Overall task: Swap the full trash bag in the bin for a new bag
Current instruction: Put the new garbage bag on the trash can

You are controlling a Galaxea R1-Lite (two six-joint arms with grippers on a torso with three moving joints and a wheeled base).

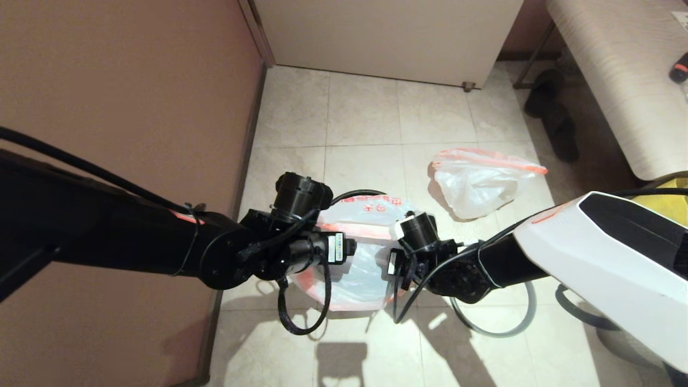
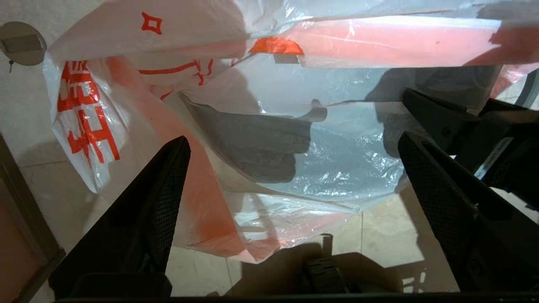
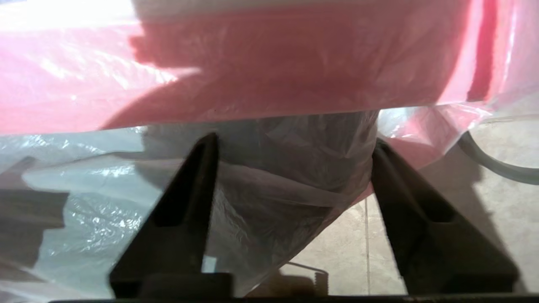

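Pale floor tiles (image 1: 365, 107) carry our new bag (image 2: 337, 168), thin, limp, slippery film. Both claws, left (image 2: 290, 143) and right (image 3: 294, 143), hang open over it; we judge its pink edge band (image 3: 252, 63) the best hold.

The head camera looked steeply down from above at the beige tiled floor (image 1: 365, 113); both wrist cameras faced, close up, the same translucent red-printed plastic bag (image 2: 294, 168).

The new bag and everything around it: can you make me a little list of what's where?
new bag: printed red, on the floor between both arms
full trash bag: on the floor, off to the right, apart
grey rim ring: on the floor under the right arm
left tool: open, above the bag, holding nothing
right tool: open, at the bag's plastic
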